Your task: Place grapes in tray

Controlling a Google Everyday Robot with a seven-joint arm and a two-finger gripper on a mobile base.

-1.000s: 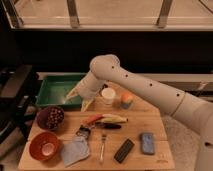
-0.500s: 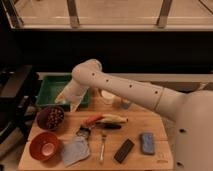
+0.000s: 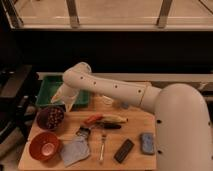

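The grapes (image 3: 52,116), a cluster of dark red-purple berries, lie inside a round maroon bowl (image 3: 40,121) at the left of the wooden table. The green tray (image 3: 48,88) stands just behind that bowl, partly covered by my arm. My gripper (image 3: 65,100) hangs at the end of the white arm, over the tray's front edge and just above and right of the bowl. It is pointing down towards the grapes. I see nothing held in it.
An orange-red bowl (image 3: 45,145) sits at the front left, with a grey cloth (image 3: 75,150) beside it. A fork (image 3: 102,143), a black bar (image 3: 124,150), a blue sponge (image 3: 147,143), a banana (image 3: 115,119) and a white cup (image 3: 106,100) lie across the table.
My arm has swung left. The gripper moved from the tray's right side to its front edge, closer to the maroon bowl with the grapes.
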